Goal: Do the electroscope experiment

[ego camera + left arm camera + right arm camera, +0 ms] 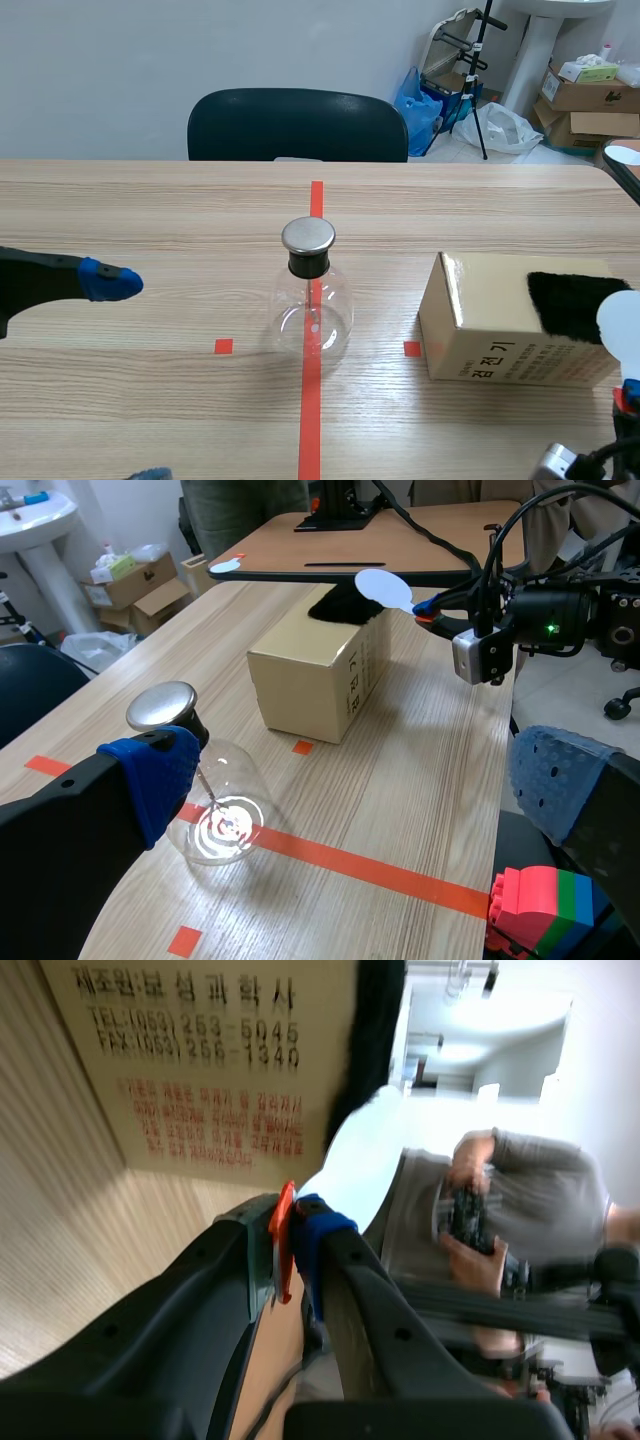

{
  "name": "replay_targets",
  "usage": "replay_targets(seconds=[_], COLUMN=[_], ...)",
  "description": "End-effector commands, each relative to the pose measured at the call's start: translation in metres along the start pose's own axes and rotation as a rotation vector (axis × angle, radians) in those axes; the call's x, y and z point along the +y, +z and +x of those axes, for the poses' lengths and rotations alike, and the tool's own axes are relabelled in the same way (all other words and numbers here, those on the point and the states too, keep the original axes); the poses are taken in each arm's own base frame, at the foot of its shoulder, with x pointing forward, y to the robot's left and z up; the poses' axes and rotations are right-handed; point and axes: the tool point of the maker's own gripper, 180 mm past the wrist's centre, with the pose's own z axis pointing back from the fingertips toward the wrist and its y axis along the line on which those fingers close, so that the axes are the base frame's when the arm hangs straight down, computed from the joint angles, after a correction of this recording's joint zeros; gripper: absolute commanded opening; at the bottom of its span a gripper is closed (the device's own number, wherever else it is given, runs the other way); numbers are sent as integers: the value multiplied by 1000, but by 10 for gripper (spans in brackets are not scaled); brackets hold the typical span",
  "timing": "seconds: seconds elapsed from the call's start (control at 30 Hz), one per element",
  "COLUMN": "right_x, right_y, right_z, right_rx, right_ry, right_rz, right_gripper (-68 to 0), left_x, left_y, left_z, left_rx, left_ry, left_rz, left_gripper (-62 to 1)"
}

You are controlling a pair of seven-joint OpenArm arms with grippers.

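The electroscope (312, 300) is a clear glass flask with a round metal cap (308, 236), standing on the red tape line at the table's middle. My left gripper (130, 380) is open to its left; in the left wrist view the flask (215, 810) sits just ahead of one blue-padded finger (150, 775). My right gripper (293, 1235) is shut on the handle of a white disc paddle (360, 1155). The paddle (620, 320) hovers at the right end of a cardboard box (500, 325), beside a black fur cloth (572, 303) lying on top.
A dark chair (298, 125) stands behind the table's far edge. Boxes, bags and a stand clutter the floor at the back right (590, 95). A multicoloured toy block (540, 905) shows under my left gripper's other finger. A person (520, 1215) sits in the background of the right wrist view.
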Motion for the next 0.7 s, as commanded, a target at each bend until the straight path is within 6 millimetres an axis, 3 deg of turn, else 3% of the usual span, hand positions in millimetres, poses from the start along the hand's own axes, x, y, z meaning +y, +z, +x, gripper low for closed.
replay_targets(seconds=[0.0,0.07,0.2,0.37,0.67], right_x=[-5,-5,-6,-5,-10], right_y=[-1,-1,-2,-2,-2], right_z=[16,17,-2,8,8], right_rx=[-93,-95,6,-47,-47], right_ry=[16,16,13,19,28], right_rz=[-20,-22,-22,-20,-46], right_gripper=[-665,-665,-665,-665,-665], left_x=[2,2,2,2,2], left_y=[0,0,0,0,0], left_z=[6,6,6,6,6], left_rx=[-28,-28,-28,-28,-28], left_ry=[5,5,5,5,5], left_rz=[9,9,9,9,9], left_gripper=[14,14,14,14,14])
